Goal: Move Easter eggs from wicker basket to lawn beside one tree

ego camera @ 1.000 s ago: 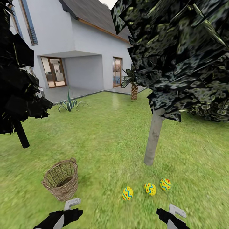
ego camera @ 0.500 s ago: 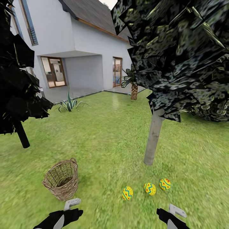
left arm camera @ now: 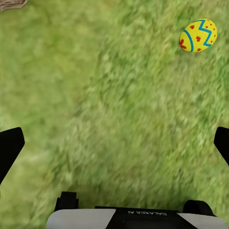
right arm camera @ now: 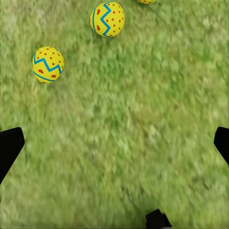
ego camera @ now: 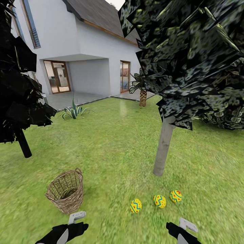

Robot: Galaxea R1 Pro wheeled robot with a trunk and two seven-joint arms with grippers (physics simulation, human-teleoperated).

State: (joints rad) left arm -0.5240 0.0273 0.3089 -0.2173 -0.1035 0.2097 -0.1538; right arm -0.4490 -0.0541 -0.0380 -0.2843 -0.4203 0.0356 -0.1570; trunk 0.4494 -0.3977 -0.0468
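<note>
3 Easter eggs (ego camera: 158, 201) lie in front of tree, right of wicker basket (ego camera: 65, 191).

Lawn (ego camera: 112, 145) — mottled green grass, fills the lower frame. Lower left: wicker basket (ego camera: 65, 191), upright. Lower centre-right: three Easter eggs (ego camera: 158, 201) in a loose row, apart from one another — just below the base of the pale-trunked tree (ego camera: 164, 145), centre right.

Grass (left arm camera: 119, 119), one painted egg (left arm camera: 198, 35), probably basket edge (left arm camera: 12, 4)
</note>
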